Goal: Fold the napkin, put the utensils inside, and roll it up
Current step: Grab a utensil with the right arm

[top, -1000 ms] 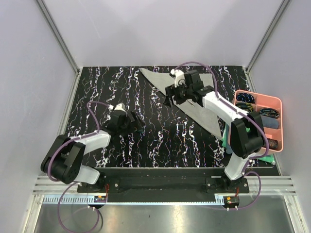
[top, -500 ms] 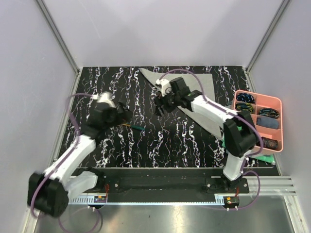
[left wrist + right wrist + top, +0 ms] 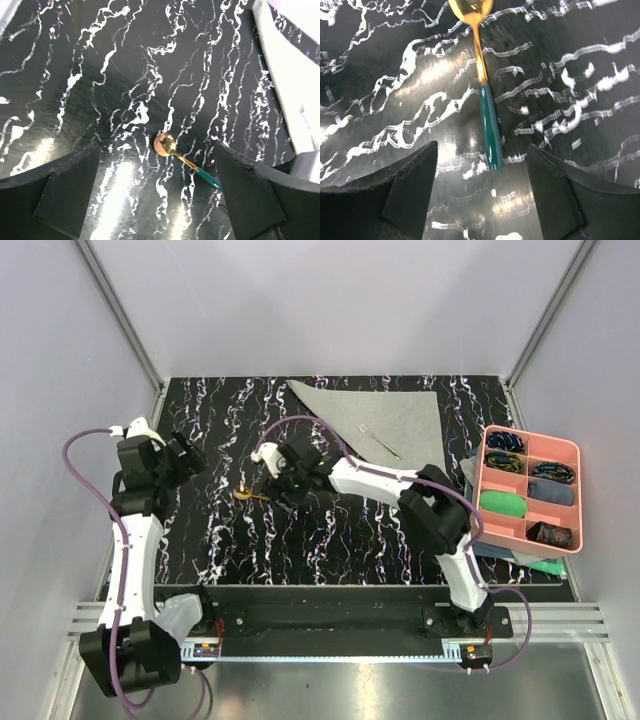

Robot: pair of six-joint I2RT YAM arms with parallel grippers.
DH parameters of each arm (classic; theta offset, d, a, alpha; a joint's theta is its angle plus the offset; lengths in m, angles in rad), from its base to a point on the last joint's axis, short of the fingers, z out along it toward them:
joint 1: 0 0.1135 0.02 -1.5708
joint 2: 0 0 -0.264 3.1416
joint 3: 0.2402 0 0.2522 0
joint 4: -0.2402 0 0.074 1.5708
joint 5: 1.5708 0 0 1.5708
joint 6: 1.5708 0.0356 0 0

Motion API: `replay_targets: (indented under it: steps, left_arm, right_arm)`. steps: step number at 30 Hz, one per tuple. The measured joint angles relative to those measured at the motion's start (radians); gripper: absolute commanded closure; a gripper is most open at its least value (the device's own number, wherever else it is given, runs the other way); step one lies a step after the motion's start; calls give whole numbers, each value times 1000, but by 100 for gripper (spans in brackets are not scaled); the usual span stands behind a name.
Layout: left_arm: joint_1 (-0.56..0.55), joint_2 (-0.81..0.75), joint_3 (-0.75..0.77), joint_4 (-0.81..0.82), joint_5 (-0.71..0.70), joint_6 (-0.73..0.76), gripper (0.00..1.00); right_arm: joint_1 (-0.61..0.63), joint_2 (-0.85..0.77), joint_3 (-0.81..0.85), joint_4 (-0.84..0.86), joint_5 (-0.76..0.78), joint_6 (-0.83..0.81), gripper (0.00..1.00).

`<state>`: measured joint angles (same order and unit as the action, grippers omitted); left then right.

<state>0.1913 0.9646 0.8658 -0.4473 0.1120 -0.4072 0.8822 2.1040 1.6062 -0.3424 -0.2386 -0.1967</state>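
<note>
fork (image 3: 379, 442) on napkin (image 3: 410, 415) | spoon (image 3: 246, 495) left of napkin | tray (image 3: 576, 495) right

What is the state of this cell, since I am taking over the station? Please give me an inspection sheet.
Surface: black table with white veining.
Job's things: napkin folded to a triangle at the far side, fork lying on it; spoon on the bare table, off the napkin.
Clutter: pink tray at the right holding rolled items; teal cloth sticking out at its near end.
Grippers: left gripper open, empty; right gripper open, spoon handle between its fingers, not closed.
Cables: purple cable looping along each arm.
Surroundings: pale walls; nothing else seen.
</note>
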Motion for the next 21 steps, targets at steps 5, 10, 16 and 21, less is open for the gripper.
replay_targets:
  steps: [5,10,16,21]
  left_arm:
    - [19,6,2,-26,46,39,1]
    - [27,4,2,-31,77,50,1]
    - [32,-14,2,-31,87,58,1]
    - [33,-21,2,-31,93,61,1]
  right_arm:
    - [61,78,74,-7,85,-58,28]
    - [72,147,135,-39,151,-102,37]
    - [72,166,151,-68,188,-130,47]
    - [72,171,158,-77,193,-142,57]
